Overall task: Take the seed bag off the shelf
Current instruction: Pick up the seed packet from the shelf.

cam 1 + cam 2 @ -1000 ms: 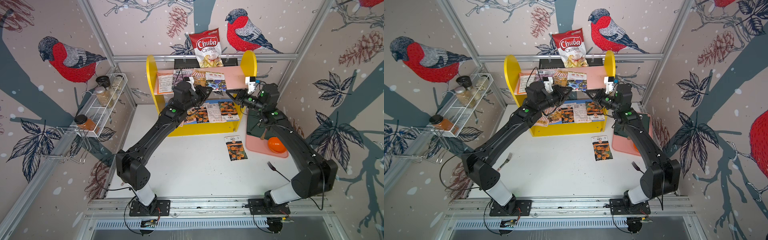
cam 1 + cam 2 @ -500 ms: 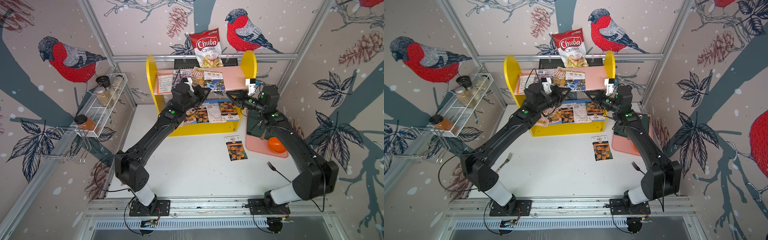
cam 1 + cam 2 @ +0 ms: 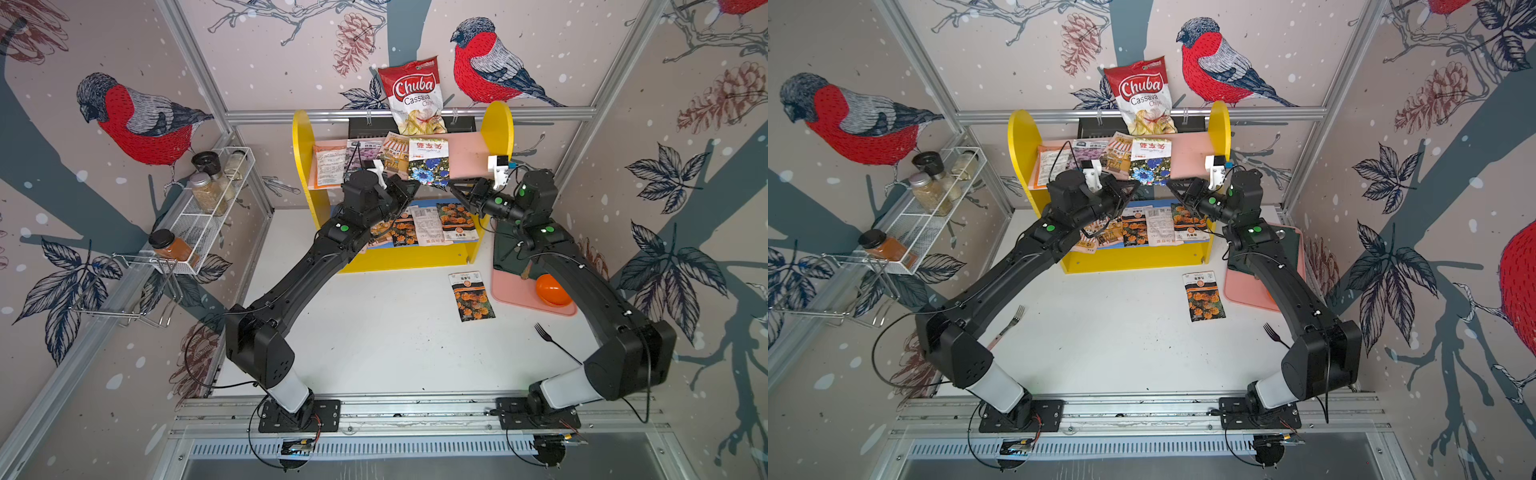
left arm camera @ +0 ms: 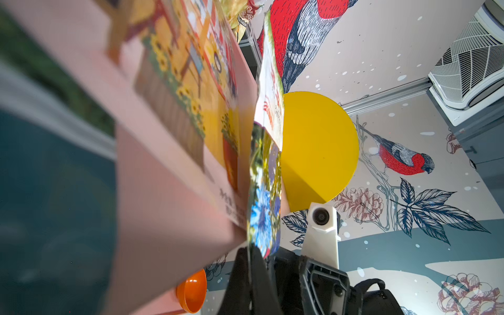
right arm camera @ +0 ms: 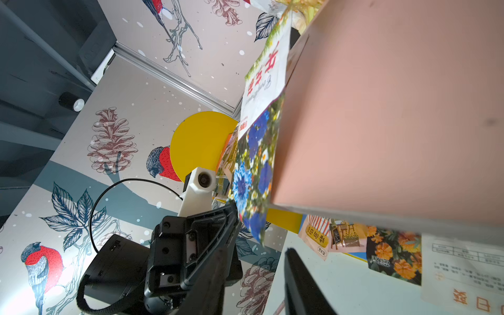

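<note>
Holding: the left gripper (image 3: 409, 188) is pinching its two fingers shut on a front corner of the flat paper seed bag with blue flowers and a white top (image 3: 428, 164).
Right gripper: the right gripper (image 3: 456, 190) is hanging with its fingers apart, just beside the bag's other front corner. It is gripping nothing.
Where the bag is: it is sitting over the pink top board (image 3: 467, 156) of the small wooden shelf with yellow round-topped sides (image 3: 500, 124). Its flower end is poking out past the board's front edge. I cannot tell if its back end is resting on the board.
Which way it is pointing: its long side is running from the back of the shelf to the front, toward the robot.
Which arm is nearer: the left one is touching the bag. The right one is close but apart.
Next move, my guess: the pull should be going straight forward along the long side, out over the white table (image 3: 395, 332).
Watch out: a yellow picture packet (image 3: 395, 156) is lying right next to the bag and might slide along.
</note>
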Controlling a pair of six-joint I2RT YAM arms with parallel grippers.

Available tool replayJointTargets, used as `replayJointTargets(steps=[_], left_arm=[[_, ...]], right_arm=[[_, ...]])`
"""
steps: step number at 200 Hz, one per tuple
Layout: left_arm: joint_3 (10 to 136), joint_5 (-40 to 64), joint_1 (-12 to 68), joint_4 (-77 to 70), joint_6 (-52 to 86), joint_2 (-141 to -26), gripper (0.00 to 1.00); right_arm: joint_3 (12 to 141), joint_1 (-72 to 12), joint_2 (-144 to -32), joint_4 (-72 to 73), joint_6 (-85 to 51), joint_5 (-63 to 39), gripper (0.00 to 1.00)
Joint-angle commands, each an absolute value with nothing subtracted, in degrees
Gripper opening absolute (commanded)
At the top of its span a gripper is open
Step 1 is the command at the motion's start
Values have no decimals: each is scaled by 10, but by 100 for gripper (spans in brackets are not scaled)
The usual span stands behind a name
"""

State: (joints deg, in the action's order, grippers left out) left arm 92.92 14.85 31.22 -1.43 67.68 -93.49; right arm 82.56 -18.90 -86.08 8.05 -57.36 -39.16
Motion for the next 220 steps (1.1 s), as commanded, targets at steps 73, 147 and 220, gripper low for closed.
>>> replayJointTargets(steps=[73,147,220], left_arm=[[923,160,315,-40,678,-927,0],[924,163,322,-45,658,-915,0],[895,143,353,-50,639,-879,0]], right_arm=[[868,-199,-902,99,-577,-401,23],[867,-201,-893,103,-573,-403,0],[814,-208,-843,121,-573,-397,0]])
